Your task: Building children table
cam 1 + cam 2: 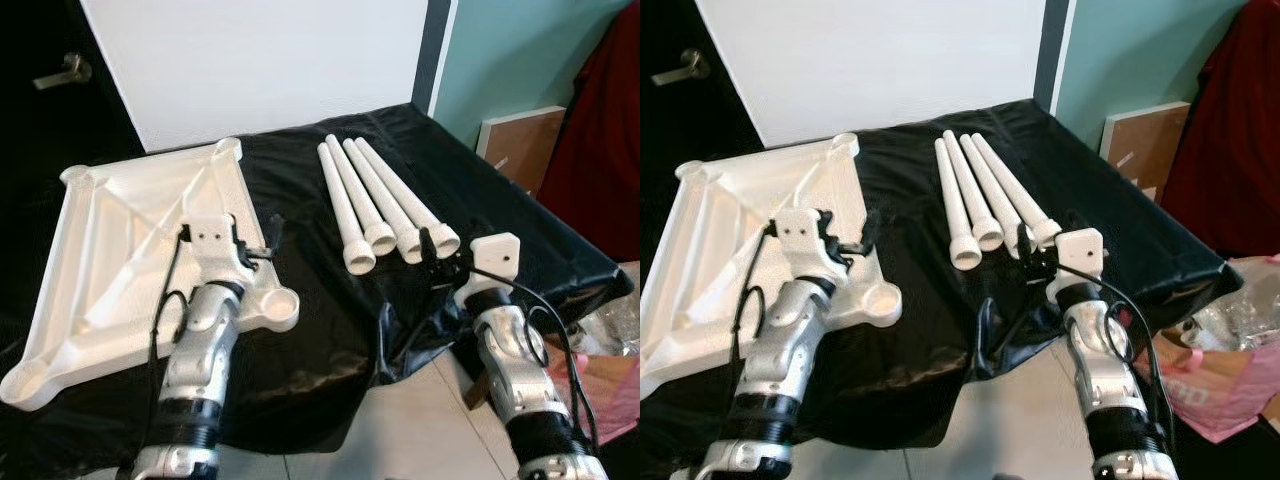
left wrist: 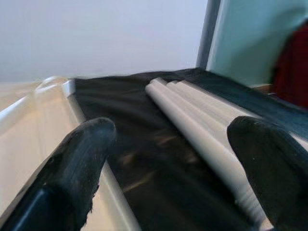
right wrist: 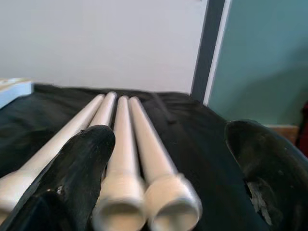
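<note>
Legs (image 1: 385, 205) first, by the look of it: 4 white tapered table legs lie side by side on the black cloth (image 1: 310, 330), wide socket ends toward you, and your right gripper (image 1: 440, 262) sits just short of those ends with its jaws spread wide and nothing between them. In the right wrist view the 2 nearest leg ends sit between the fingers (image 3: 77, 173), so you're lined up for a grab. The tabletop (image 1: 110, 250) lies upside down to the left on the same cloth, ribs up, a round corner socket (image 1: 277, 305) facing you near its front corner. Your left gripper (image 1: 262, 250) hovers over that right edge of the tabletop, jaws also apart, holding nothing. My read: this is the pick-a-leg step, nothing assembled yet. Next you'd want to ease the right gripper forward, close on 1 leg only without dragging its neighbours, then carry it across to a corner socket.
</note>
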Motion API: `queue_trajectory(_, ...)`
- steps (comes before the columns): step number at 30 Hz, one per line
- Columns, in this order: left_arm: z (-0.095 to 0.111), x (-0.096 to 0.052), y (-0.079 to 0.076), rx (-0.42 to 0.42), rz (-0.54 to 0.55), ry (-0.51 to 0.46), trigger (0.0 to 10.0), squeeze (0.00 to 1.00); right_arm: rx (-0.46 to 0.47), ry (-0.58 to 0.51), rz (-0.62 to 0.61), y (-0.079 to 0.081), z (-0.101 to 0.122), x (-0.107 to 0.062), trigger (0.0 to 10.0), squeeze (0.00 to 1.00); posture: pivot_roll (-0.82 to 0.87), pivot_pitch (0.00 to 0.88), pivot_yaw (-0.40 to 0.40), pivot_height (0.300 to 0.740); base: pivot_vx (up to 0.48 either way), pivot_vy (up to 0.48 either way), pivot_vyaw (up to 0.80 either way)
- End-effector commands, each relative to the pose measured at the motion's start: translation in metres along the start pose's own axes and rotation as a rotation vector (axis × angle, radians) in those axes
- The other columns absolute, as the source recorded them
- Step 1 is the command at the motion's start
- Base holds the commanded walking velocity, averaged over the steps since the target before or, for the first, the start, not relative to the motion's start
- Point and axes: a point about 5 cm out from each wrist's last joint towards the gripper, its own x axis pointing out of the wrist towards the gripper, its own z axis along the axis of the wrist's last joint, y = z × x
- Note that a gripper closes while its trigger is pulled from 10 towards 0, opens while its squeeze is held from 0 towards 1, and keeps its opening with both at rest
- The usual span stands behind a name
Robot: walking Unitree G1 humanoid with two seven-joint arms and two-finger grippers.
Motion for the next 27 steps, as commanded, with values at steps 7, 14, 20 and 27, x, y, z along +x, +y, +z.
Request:
queue_trajectory(7,0.0015,-0.0006,0.0077,0.002,0.038,-0.002,10.0,0.00,0.011,0.012,-0.015,0.0032,-0.0006,0.0017,10.0,0.00,-0.14,0.000,0.008,0.740,0.000,0.000,0.00)
queue_trajectory(14,0.0003,0.0001,0.0078,0.005,0.036,0.006,10.0,0.00,-0.003,0.035,-0.060,0.0015,-0.0030,0.0029,10.0,0.00,-0.15,0.000,0.011,0.740,0.000,0.000,0.00)
queue_trajectory(20,0.0003,0.0023,0.0091,-0.016,0.034,0.016,10.0,0.00,0.015,0.063,-0.058,0.0058,-0.0069,0.0032,10.0,0.00,-0.14,0.000,0.021,0.740,0.000,0.000,0.00)
queue_trajectory(27,0.0002,0.0032,0.0096,-0.008,0.024,0.027,10.0,0.00,0.017,0.070,-0.066,0.0088,-0.0080,0.0026,10.0,0.00,-0.14,0.000,0.034,0.740,0.000,0.187,0.00)
